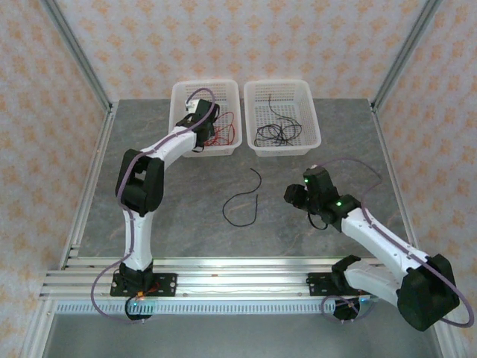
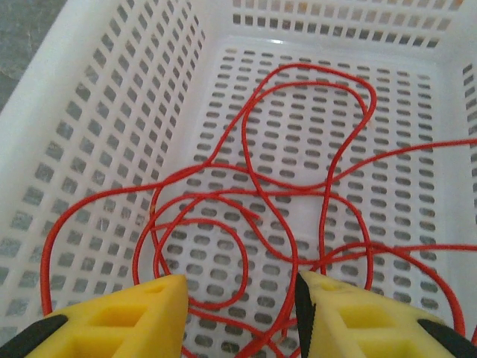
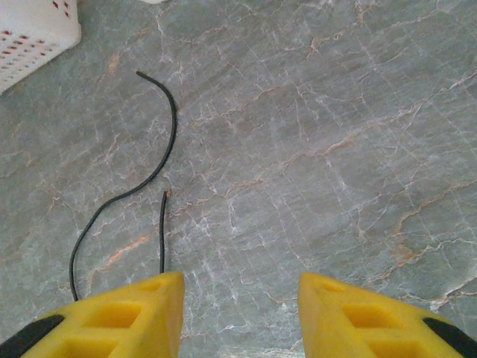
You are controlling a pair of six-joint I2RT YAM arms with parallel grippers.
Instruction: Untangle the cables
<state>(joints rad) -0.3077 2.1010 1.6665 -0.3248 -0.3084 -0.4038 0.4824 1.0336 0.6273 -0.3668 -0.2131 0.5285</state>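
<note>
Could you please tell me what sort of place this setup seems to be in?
Probably a lab robot cell, not a home: a stone-look table edged with aluminium rails, patterned panels walling it in, and a left basket of red wires beside a right basket of black wires.

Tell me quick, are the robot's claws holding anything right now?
Left claw: open, holding nothing, above the red cables in the white basket.
Right claw: open, holding nothing, above the table near the black cable.
</note>
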